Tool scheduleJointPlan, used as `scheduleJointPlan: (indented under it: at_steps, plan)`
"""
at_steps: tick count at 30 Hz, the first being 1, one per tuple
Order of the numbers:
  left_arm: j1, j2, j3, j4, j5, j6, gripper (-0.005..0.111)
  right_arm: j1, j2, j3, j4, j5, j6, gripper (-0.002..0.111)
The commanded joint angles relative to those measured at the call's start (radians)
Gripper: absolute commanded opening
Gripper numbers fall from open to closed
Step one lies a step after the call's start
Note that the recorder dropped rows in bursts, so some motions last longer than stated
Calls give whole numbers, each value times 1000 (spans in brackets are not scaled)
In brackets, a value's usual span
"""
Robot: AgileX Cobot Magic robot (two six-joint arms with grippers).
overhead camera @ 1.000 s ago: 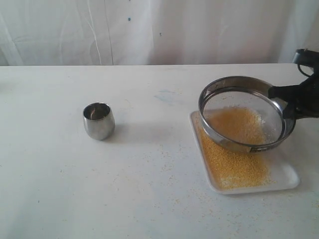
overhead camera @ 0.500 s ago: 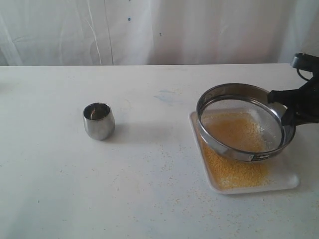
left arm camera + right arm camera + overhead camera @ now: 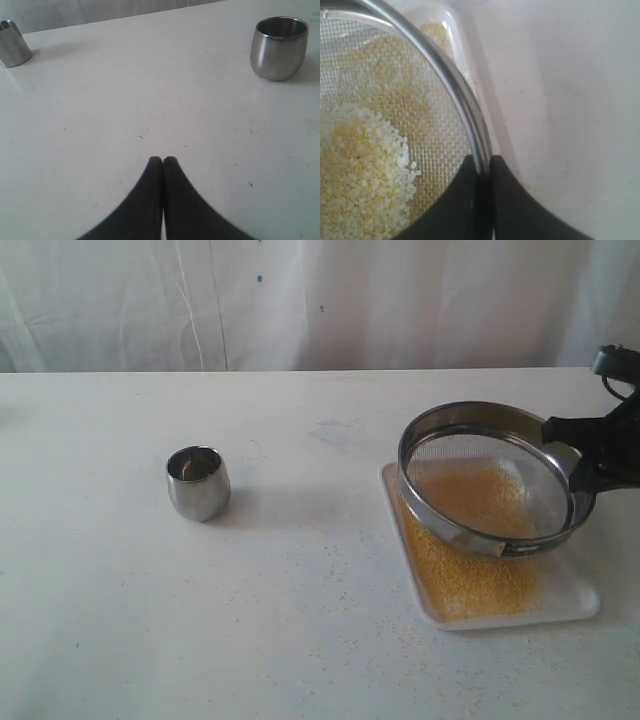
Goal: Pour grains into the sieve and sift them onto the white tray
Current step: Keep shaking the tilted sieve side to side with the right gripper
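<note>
The pale worktop (image 3: 300, 620) carries the white tray (image 3: 575, 600), strewn with yellow grains (image 3: 470, 575). The sieve (image 3: 470, 537) hangs tilted above the tray, its rim pinched by the right claw (image 3: 482, 167). The sieve's rim label is too small to read. A steel cup (image 3: 198, 482) stands well apart. The left claw (image 3: 163, 161) is closed and empty.

Bright, diffuse light washes out the pale scene. The steel cup (image 3: 198, 482) throws a faint, soft shadow toward three o'clock. The sieve (image 3: 420, 110) rim gleams, slightly blurred close-up.
</note>
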Motion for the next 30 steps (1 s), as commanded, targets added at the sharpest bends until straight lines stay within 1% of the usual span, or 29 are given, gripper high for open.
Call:
scheduleJointPlan:
  at_steps: [1, 3, 4, 5, 8, 9, 10, 13, 14, 15, 17, 18, 20, 21, 22, 24, 25, 26, 27, 29, 30]
  plan:
    - [-5, -5, 3, -6, 5, -2, 0, 1, -9, 19, 24, 38, -51, 0]
    - [-5, -5, 3, -6, 5, -2, 0, -3, -9, 19, 21, -81, -41, 0]
    - [-5, -5, 3, -6, 5, -2, 0, -7, -9, 19, 29, -112, -38, 0]
    - [-5, -5, 3, -6, 5, -2, 0, -10, -9, 17, 35, -97, -38, 0]
    - [-5, -5, 3, -6, 5, -2, 0, -10, -11, 17, 29, 59, -38, 0]
    - [-5, -5, 3, -6, 5, -2, 0, -10, -10, 17, 27, 66, -41, 0]
    - [-5, -5, 3, -6, 5, -2, 0, -10, -10, 17, 25, 39, -41, 0]
    - [-5, -5, 3, -6, 5, -2, 0, -12, -10, 17, 25, -143, -29, 0]
    - [-5, -5, 3, -6, 5, -2, 0, -12, -10, 17, 27, -160, -16, 0]
    - [-5, -5, 3, -6, 5, -2, 0, -12, -10, 17, 27, -128, -1, 0]
    - [-5, -5, 3, -6, 5, -2, 0, -12, -10, 20, 27, 14, 7, 0]
    - [-5, -5, 3, -6, 5, -2, 0, -12, -10, 31, 27, 45, 3, 0]
    - [-5, -5, 3, -6, 5, -2, 0, -12, -10, 42, 27, -11, -5, 0]
    - [-5, -5, 3, -6, 5, -2, 0, -12, -5, 42, 25, -106, -5, 0]
    - [-5, -5, 3, -6, 5, -2, 0, -14, -2, 40, 25, -260, 20, 0]
    - [-5, -5, 3, -6, 5, -2, 0, -14, -2, 40, 28, -263, 68, 0]
    - [-5, -5, 3, -6, 5, -2, 0, -14, -4, 40, 31, -197, 85, 0]
    - [-5, -5, 3, -6, 5, -2, 0, -12, -2, 45, 19, -56, 89, 0]
    - [-5, -5, 3, -6, 5, -2, 0, -12, 0, 51, 16, -64, 82, 0]
    - [-5, -5, 3, -6, 5, -2, 0, -17, 24, 44, 16, -220, 77, 0]
    - [-5, -5, 3, -6, 5, -2, 0, -26, 40, 22, 31, -202, 135, 0]
